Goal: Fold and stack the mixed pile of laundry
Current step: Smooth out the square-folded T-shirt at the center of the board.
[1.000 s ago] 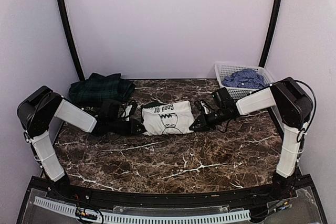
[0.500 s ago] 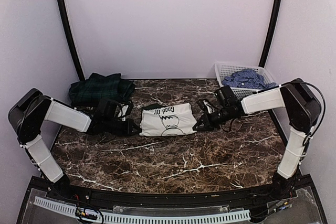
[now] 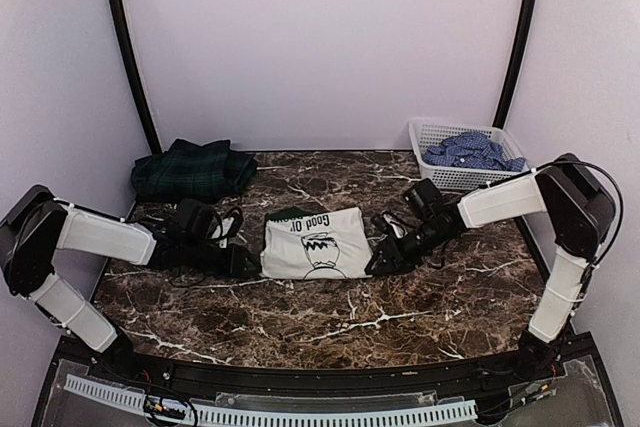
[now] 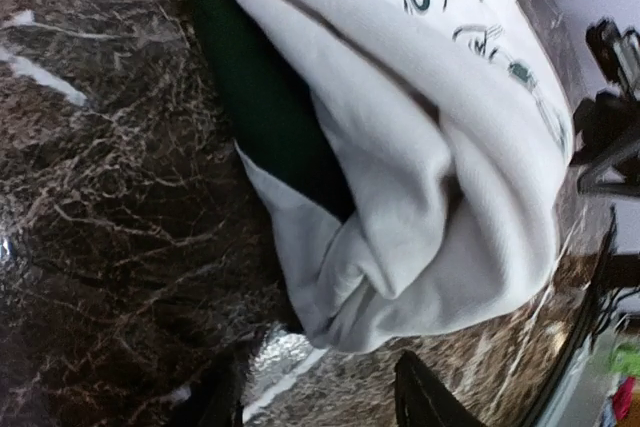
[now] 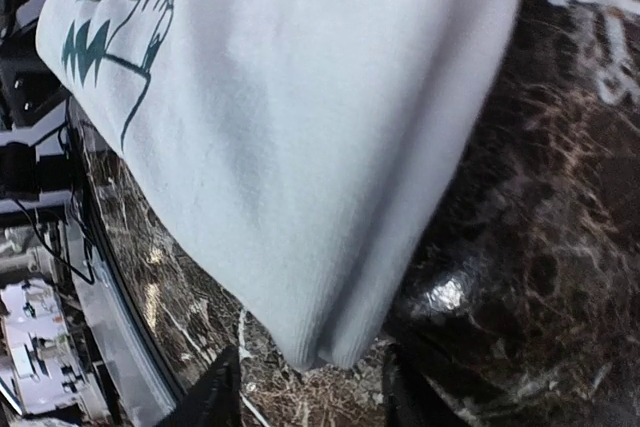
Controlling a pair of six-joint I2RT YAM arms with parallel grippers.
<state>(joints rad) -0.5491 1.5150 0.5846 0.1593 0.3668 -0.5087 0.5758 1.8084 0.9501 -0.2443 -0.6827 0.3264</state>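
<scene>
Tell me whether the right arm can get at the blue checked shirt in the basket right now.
Probably yes. The blue checked shirt lies uncovered in the open-topped basket just behind the right arm, and the right gripper is open beside the white T-shirt, holding nothing.

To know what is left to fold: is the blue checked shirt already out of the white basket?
No, the blue checked shirt lies inside the white basket, in the far right corner.

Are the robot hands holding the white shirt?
No, nothing is held. The left gripper and right gripper are open, one at each side of the folded white shirt.
</scene>
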